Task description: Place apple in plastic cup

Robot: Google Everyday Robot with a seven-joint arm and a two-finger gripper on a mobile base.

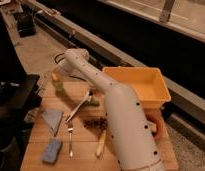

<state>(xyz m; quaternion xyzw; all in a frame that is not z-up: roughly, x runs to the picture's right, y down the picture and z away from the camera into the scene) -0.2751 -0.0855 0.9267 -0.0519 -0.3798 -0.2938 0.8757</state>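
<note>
Over the plastic cup [58, 86] at the far left of the table [86, 150]: gripper [59, 70] hovering just above, apple [55, 76] apparently at the cup's mouth. Grip impossible to judge. Release and pull-back probably left.

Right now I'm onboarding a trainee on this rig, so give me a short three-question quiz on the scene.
1. True or false: the gripper is at the table's far left, above the plastic cup.
2. Which lies nearer the yellow bin: the grapes or the blue sponge?
3. What lies between the grey cloth and the grapes: (a) fork, (b) bowl?

Key: 1 true; 2 grapes; 3 a.
</note>
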